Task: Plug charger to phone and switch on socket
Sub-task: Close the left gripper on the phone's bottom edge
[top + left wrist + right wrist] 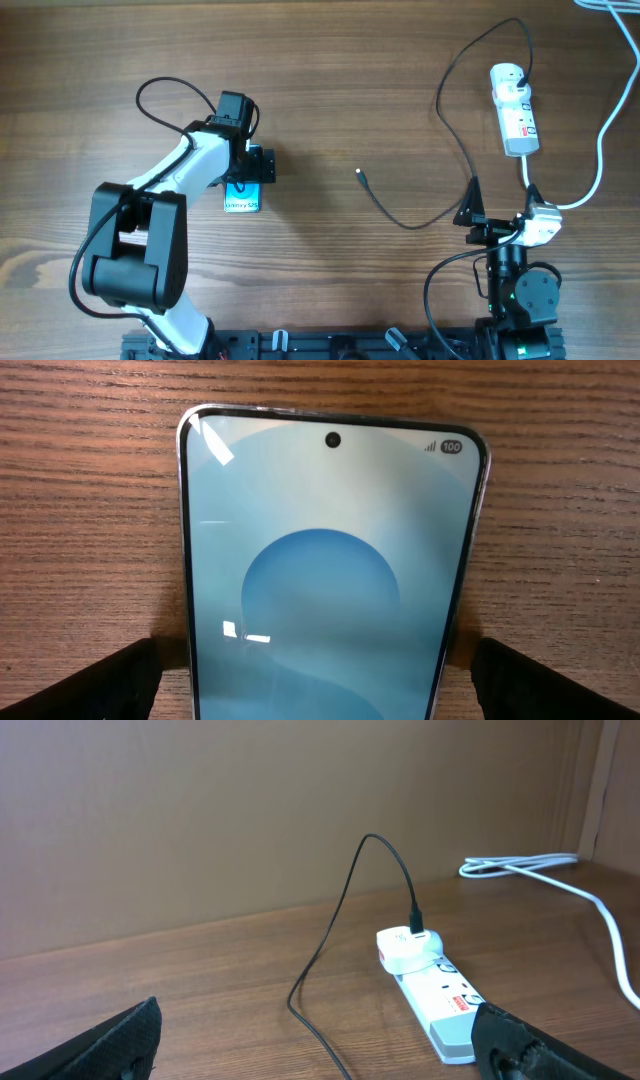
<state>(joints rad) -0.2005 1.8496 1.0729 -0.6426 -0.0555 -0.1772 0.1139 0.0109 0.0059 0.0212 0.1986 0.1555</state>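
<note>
While the charger (361,176) is lying unconnected, the phone (330,550) is being straddled by the open left hand (320,675); the right hand (320,1040) is being held open, off the socket (514,110).

The place looks like a robotics lab bench. Two robot arms, the white-and-black left arm (135,240) and the black right arm (520,290), stand on a black rail (330,345) at the edge of a wood-grain table (340,90). A plain brown board (250,810) closes off the back. A white power strip (514,110) lies on the table, and its cord (610,130) trails away.
</note>
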